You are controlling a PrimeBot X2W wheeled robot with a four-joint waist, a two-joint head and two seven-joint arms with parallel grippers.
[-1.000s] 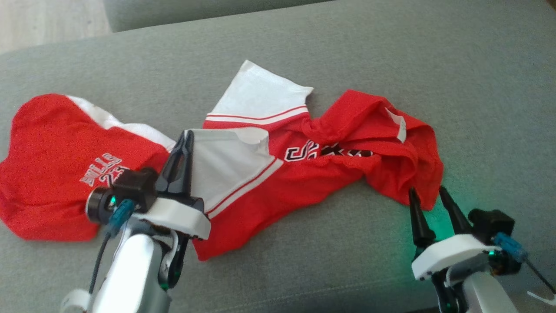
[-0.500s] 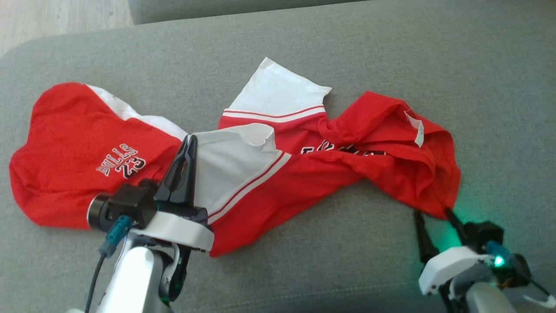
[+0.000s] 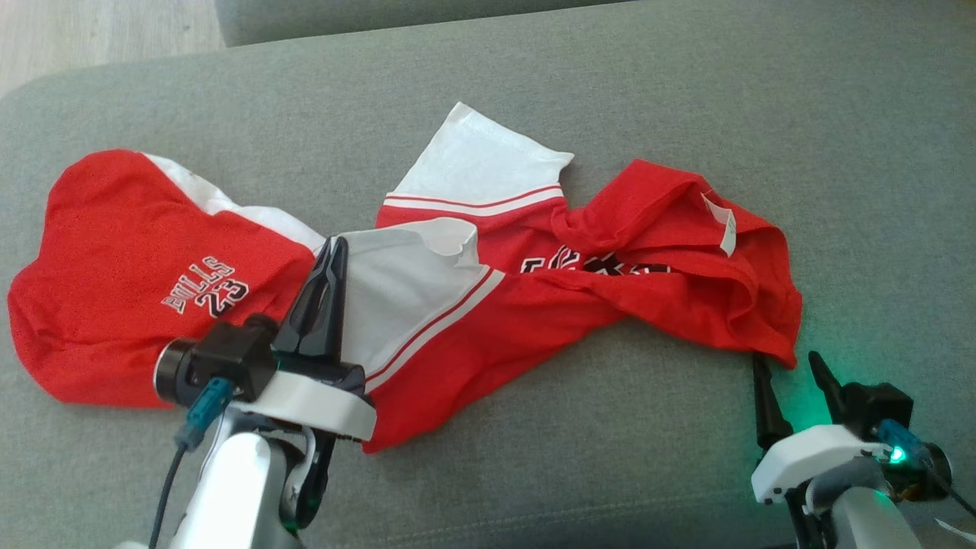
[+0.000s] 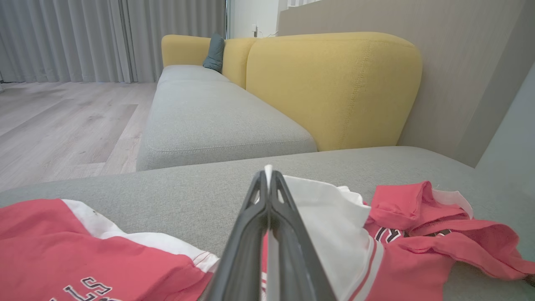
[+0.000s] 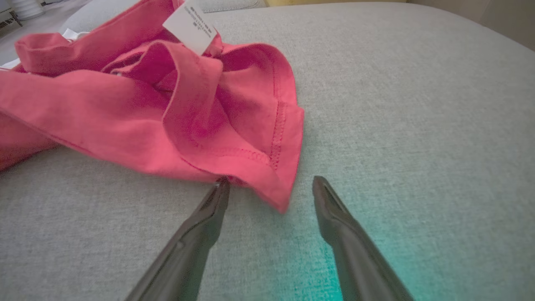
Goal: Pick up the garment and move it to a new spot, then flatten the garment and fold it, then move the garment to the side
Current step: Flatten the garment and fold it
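The garment, a red and white jersey with "BULLS 23" print, lies crumpled and stretched across the grey sofa seat. My left gripper is shut on a white sleeve edge near the middle. In the left wrist view the white cloth runs between the closed fingers of the left gripper. My right gripper stands open just below the garment's lower right red corner. In the right wrist view that hemmed corner reaches down between the open fingertips of the right gripper. A white label shows on the folds.
A second grey seat section with a yellow backrest lies beyond the garment in the left wrist view. Wooden floor and grey curtains are to its left. The seat's front edge runs just before both grippers.
The head view has shifted slightly. The right gripper, open throughout, has drifted a little right and now sits just under the red corner. The left gripper keeps its hold.
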